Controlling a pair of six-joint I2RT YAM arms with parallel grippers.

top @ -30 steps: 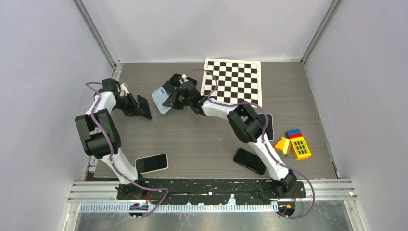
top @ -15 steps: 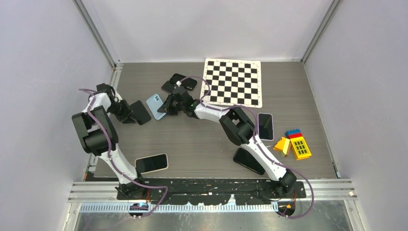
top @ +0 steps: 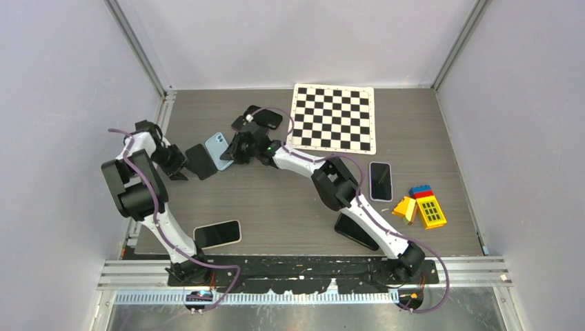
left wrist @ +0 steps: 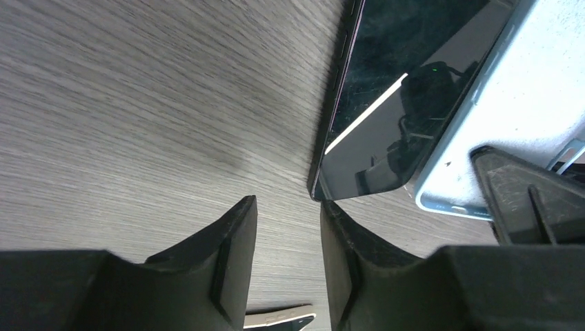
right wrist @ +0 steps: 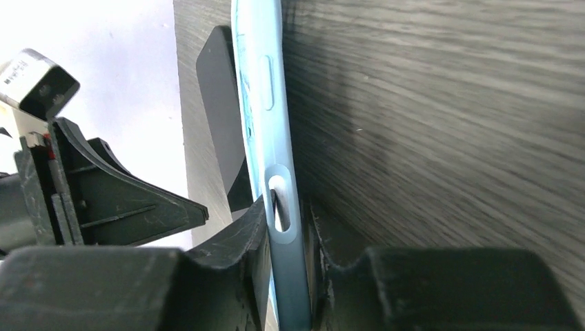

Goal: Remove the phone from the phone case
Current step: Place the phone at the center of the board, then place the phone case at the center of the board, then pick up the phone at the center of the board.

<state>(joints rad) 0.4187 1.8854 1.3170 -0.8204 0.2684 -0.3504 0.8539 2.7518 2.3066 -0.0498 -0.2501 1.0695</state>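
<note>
Jaws of the right gripper (right wrist: 284, 210) are pinching the edge of the light-blue phone case (right wrist: 265, 103). The black phone (left wrist: 386, 103) is lying on the counter (left wrist: 138, 103) just beside it, its corner at the left gripper (left wrist: 286, 207), jaws narrow and empty.

Left end effector (left wrist: 286, 210) seemingly slightly parted, right end effector (right wrist: 285, 210) clamped

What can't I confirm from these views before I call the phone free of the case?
- Top view: the right gripper covers part of the light blue case, and only the case's back shows.
- Right wrist: the case is edge-on, so its inside is hidden.
- Left wrist: the black phone runs off the top edge. Whether the left gripper touches its corner is unclear.
</note>
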